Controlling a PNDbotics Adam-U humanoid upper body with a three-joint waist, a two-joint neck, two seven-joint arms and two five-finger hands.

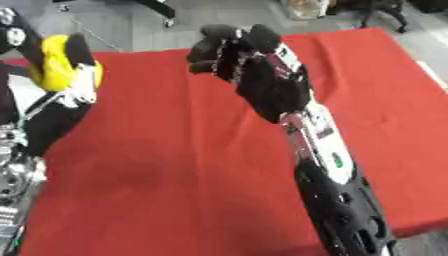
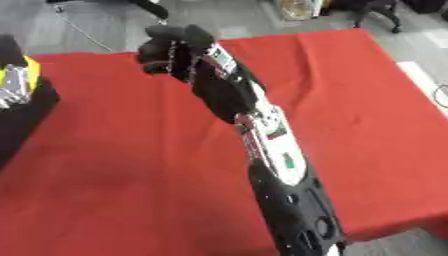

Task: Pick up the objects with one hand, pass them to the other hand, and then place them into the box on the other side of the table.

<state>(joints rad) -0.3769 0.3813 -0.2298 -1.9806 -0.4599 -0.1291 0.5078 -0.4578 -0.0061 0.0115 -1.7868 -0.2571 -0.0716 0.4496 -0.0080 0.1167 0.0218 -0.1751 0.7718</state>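
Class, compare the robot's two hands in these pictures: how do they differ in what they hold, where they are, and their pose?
The left robot hand is curled round a yellow object; the right robot hand is curled but holds nothing visible. The left robot hand sits at the table's left edge; the right robot hand hangs over the middle of the red tablecloth. The left shows only partly; the right shows whole, forearm included. Both are mostly black.

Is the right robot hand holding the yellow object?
No, the yellow object sits in the left robot hand; the right robot hand is curled, holding nothing.
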